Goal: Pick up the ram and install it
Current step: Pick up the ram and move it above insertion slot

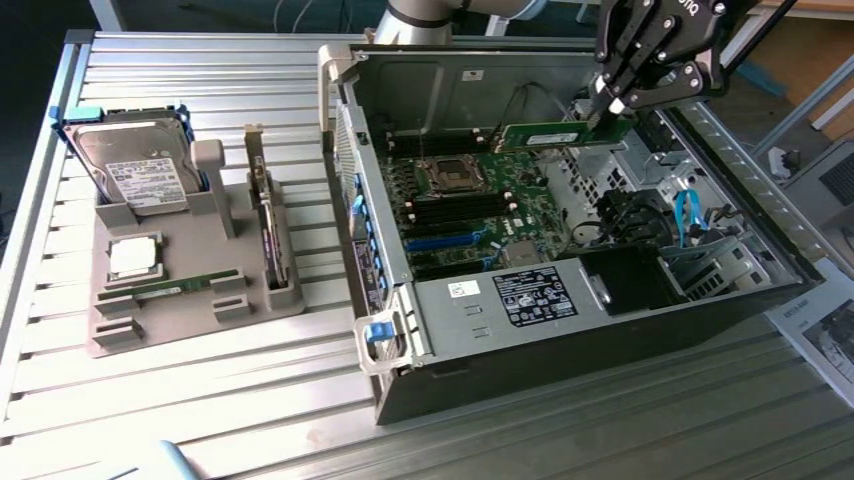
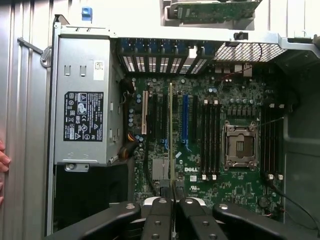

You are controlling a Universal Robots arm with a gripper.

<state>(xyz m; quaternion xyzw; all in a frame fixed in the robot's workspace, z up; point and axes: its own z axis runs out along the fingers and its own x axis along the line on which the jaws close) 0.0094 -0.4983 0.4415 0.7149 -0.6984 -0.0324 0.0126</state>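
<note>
You have a ribbed grey metal surface (image 1: 200,400). On it lie an open black computer tower case (image 1: 601,350) on its side and, toward the exterior view's left, a grey plastic parts holder (image 1: 174,315).

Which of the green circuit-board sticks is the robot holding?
The long green stick above the open computer case, pinched in the black tool; the other stick lies in the grey tray.
</note>
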